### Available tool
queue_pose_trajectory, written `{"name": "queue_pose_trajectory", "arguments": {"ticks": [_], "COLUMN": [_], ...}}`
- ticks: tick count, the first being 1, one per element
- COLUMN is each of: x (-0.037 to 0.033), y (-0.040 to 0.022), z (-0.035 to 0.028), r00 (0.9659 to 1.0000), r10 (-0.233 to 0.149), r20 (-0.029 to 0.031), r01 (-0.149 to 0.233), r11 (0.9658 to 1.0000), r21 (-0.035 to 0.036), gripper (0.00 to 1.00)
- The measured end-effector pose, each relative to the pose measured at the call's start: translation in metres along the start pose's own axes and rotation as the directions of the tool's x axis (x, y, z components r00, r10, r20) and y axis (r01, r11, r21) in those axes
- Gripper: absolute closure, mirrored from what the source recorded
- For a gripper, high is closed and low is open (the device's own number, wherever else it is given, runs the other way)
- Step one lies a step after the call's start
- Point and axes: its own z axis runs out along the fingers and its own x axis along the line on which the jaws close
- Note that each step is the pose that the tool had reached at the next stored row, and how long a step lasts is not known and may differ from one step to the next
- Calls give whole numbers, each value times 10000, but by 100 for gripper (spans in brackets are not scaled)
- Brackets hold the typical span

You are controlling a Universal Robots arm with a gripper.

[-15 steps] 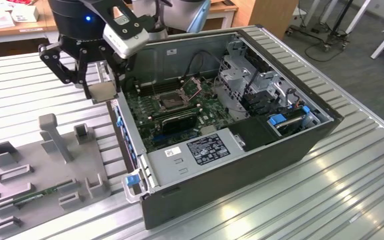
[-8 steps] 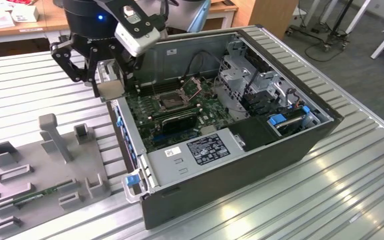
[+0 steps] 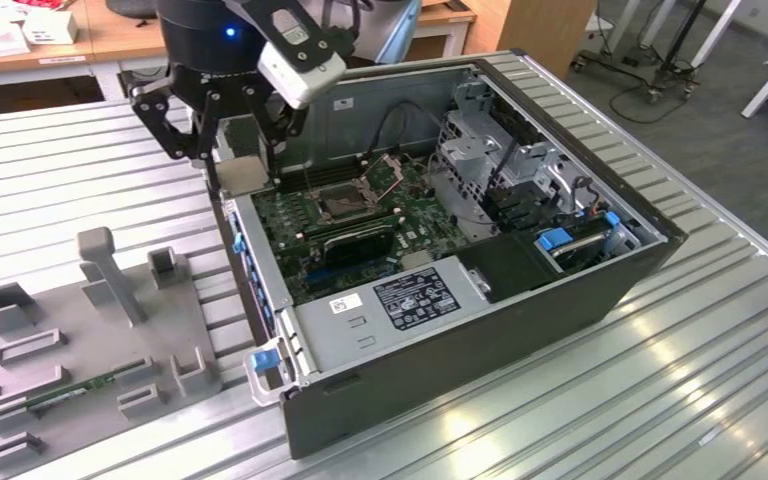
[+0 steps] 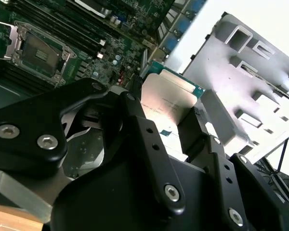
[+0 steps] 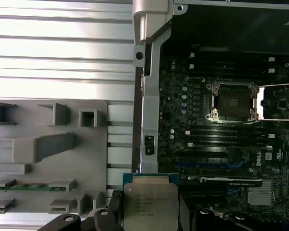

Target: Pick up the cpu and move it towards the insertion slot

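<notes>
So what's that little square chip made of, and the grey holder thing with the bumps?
The cpu, held by the gripper, looks like brushed metal on top, silvery and dully shiny, with a green circuit-board rim. The grey holder on the table looks like matte plastic: flat, even grey, no shine. That one is a guess from its look.

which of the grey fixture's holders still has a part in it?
The long low holder near the grey fixture's front edge: a green memory stick lies in it. The upright posts and other brackets hold nothing. The cpu is in the jaws.
</notes>
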Motion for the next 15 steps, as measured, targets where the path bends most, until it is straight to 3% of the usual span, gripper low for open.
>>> {"name": "queue_pose_trajectory", "arguments": {"ticks": [15], "x": [-299], "y": [-5], "z": [2], "r00": [10000], "r10": [-2], "r20": [0], "r01": [2], "r11": [10000], "r21": [0], "gripper": [45]}}
